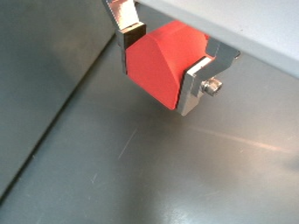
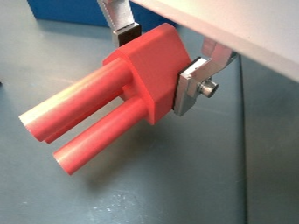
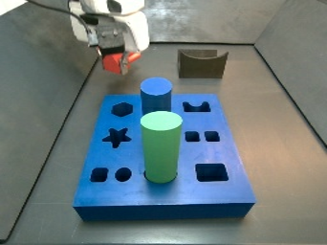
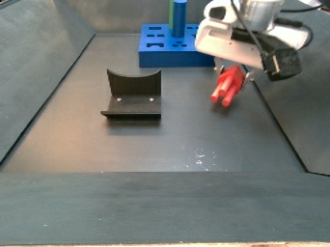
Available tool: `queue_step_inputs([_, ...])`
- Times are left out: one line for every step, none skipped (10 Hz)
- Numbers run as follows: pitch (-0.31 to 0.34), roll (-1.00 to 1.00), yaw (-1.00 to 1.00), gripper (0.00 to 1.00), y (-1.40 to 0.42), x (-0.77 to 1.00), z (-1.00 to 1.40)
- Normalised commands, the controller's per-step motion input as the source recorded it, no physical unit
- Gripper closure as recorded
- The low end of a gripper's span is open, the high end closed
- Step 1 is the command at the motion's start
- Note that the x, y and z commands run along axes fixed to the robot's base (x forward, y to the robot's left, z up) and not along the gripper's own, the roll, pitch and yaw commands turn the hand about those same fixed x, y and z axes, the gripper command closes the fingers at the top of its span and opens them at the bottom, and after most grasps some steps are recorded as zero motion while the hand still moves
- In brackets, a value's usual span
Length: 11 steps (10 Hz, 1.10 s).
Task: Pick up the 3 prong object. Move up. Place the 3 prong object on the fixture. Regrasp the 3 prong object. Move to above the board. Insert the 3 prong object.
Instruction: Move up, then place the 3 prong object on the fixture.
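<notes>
Nearest the lens in both wrist views, the 3 prong object [image 2: 117,92] sits clamped between the jaws of the gripper [image 2: 158,61], its prongs pointing away from the fingers [image 2: 197,80]. In a side view, left to right: the fixture [image 4: 133,95] on the dark floor, then the gripper holding the red piece aloft, upper right. Behind stands the board [image 4: 172,46].

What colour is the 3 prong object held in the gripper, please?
Red-orange; the 3 prong object, clamped in the gripper, shows best in a wrist view.
</notes>
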Motion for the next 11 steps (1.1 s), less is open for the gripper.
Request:
queue_step_inputs([0.050,-0.07,0.02,1.00,-0.01,-0.02,0.39])
queue_step_inputs([0.050,-0.08,0.02,1.00,-0.01,-0.02,0.28])
queue_step_inputs([0.045,-0.10,0.02,1.00,-0.01,-0.02,0.18])
queue_step_inputs([0.000,0.00,0.00,1.00,0.00,0.00,1.00])
queue_step_inputs([0.001,-0.01,-0.01,1.00,0.00,0.00,1.00])
queue_step_inputs([0.011,-0.02,0.00,1.00,0.00,-0.01,1.00])
queue_step_inputs([0.033,-0.04,0.00,1.00,-0.01,-0.01,1.00])
queue_step_inputs([0.041,-0.05,0.01,1.00,-0.01,-0.01,1.00])
queue_step_inputs([0.044,-0.07,0.02,1.00,-0.01,-0.02,1.00])
queue_step_inputs([0.042,-0.09,0.02,1.00,-0.01,-0.02,1.00])
queue_step_inputs([0.041,-0.10,0.02,1.00,-0.02,-0.02,1.00])
